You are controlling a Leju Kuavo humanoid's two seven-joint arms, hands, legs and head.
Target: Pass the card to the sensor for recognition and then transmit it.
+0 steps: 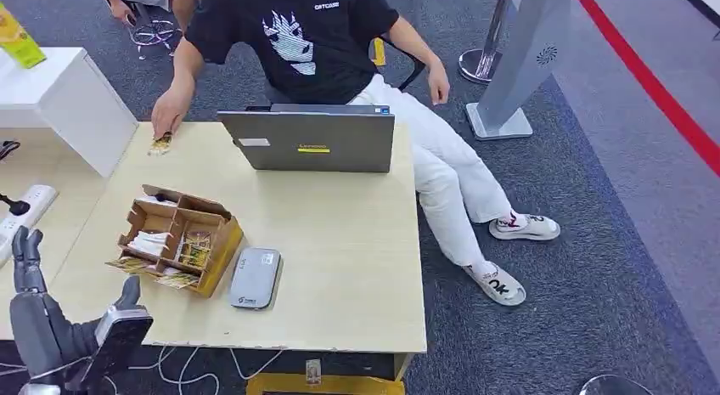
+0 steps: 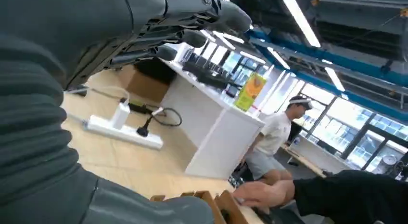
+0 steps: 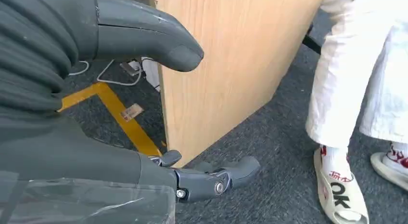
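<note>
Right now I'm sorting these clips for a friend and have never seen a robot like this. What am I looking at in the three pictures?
A two-legged robot with two arms recorded all three. The head view looks down from high on its body onto a wooden table. Its left hand is raised at the table's near corner, fingers apart, holding nothing. On the table are a cardboard organizer of cards, a grey card reader beside it, and a laptop. A seated person's hand rests on a card at the far edge. The other two pictures come from wrist cameras. The right wrist view shows the right hand low beside the table's side, empty, fingers loosely apart.
</note>
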